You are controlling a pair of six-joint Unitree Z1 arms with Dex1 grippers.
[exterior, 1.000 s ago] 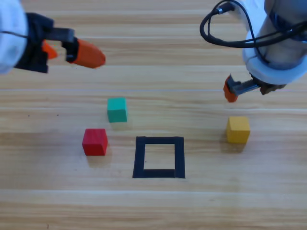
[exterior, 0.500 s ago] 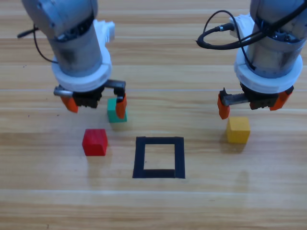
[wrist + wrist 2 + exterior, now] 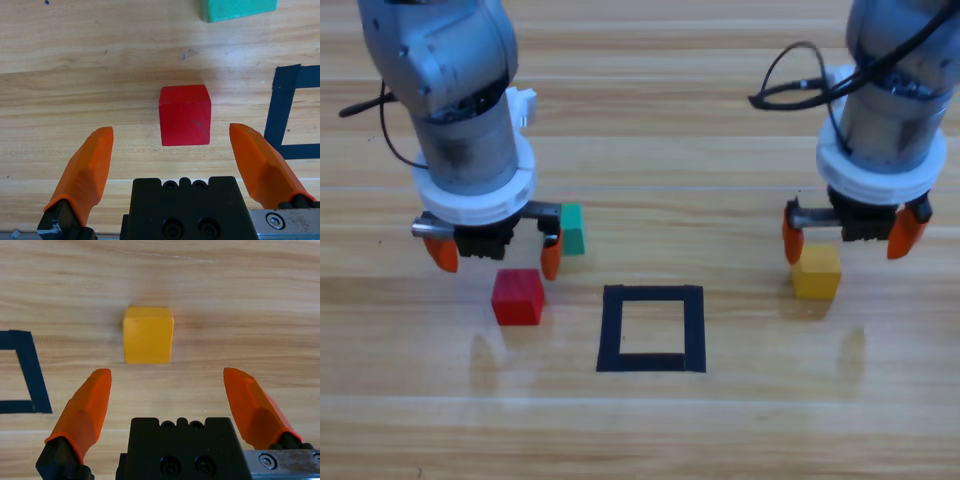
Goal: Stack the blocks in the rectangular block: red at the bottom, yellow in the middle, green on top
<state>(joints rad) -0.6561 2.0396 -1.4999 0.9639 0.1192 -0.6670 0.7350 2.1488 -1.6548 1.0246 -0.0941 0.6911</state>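
Both open tools hover above cubes.

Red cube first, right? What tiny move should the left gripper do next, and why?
Probably ease the left gripper straight down around the red cube. Its jaws are open, the cube sits centred just ahead of them, untouched on the table, and the black tape rectangle holds no cube yet, so red must go in first.
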